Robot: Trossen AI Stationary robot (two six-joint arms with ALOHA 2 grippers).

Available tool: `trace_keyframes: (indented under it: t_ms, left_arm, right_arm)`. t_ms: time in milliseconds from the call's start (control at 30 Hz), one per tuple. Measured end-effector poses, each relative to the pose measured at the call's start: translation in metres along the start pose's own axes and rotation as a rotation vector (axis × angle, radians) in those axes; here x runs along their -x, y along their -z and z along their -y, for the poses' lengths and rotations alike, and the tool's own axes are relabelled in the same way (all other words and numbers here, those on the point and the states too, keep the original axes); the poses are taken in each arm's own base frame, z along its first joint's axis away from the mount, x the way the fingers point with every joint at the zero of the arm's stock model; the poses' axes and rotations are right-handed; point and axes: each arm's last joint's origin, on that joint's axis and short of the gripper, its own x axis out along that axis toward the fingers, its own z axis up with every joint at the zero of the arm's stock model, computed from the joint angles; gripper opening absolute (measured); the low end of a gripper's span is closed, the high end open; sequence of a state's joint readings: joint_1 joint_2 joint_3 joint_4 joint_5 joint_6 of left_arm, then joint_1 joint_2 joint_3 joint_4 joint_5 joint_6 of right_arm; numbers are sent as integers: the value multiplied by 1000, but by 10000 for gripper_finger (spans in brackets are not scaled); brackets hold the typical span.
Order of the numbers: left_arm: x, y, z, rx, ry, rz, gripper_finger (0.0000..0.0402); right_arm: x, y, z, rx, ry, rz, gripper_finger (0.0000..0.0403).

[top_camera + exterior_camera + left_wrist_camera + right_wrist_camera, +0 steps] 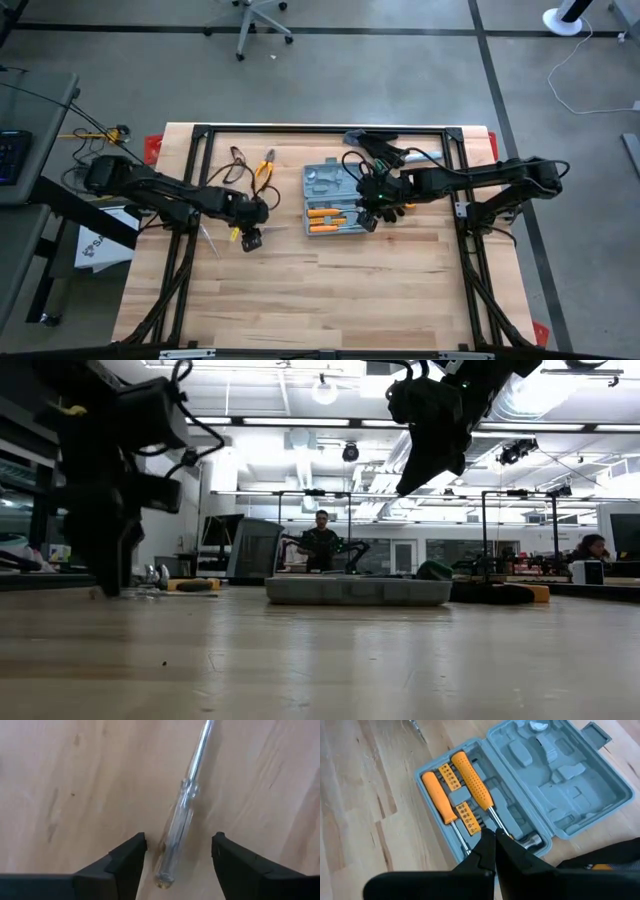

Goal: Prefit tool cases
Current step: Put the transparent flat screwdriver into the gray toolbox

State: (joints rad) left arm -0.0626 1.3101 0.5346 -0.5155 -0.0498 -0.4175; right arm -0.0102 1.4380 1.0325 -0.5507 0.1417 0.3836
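Wooden table (330, 290) bare in front; tool case (337, 200) open; person (321, 540) behind.

screwdriver (180, 820): shaft tip cut off by edge | tool case (357, 590): interior hidden in low view

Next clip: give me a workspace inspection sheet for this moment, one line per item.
Surface: light wooden table, bare along the near side.
Job's things: grey-blue tool case lies open and flat; an orange-handled screwdriver, an orange-handled hammer and orange bit strips sit in one half, the other half's moulded recesses look mostly unfilled.
Clutter: clear-handled screwdriver loose on the wood; pliers and black work gloves near the far edge.
Grippers: left gripper open, straddling the clear screwdriver's handle; right gripper shut above the case.
Cables: dark cable coiled beside the pliers.
Surroundings: office chair on the floor; people at distant desks.
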Motion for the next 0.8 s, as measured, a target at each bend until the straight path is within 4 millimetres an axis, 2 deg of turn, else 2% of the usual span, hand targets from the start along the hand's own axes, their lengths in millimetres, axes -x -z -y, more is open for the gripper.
trace_keyframes:
  t_ms: [133, 233, 433, 800]
  left_arm:
    - [-12, 2, 5, -17, -39, -53, 189]
    - [-17, 3, 9, 22, -62, -69, 157]
    - [-16, 1, 13, 93, -37, -60, 26]
    - [-12, -3, 15, 205, 0, 14, 23]
  right_arm:
    - [0, 0, 0, 0, 4, 1, 0]
    - [0, 0, 0, 0, 6, -3, 0]
    - [0, 1, 0, 1, 8, -5, 0]
    - [0, 0, 1, 3, 13, -2, 0]
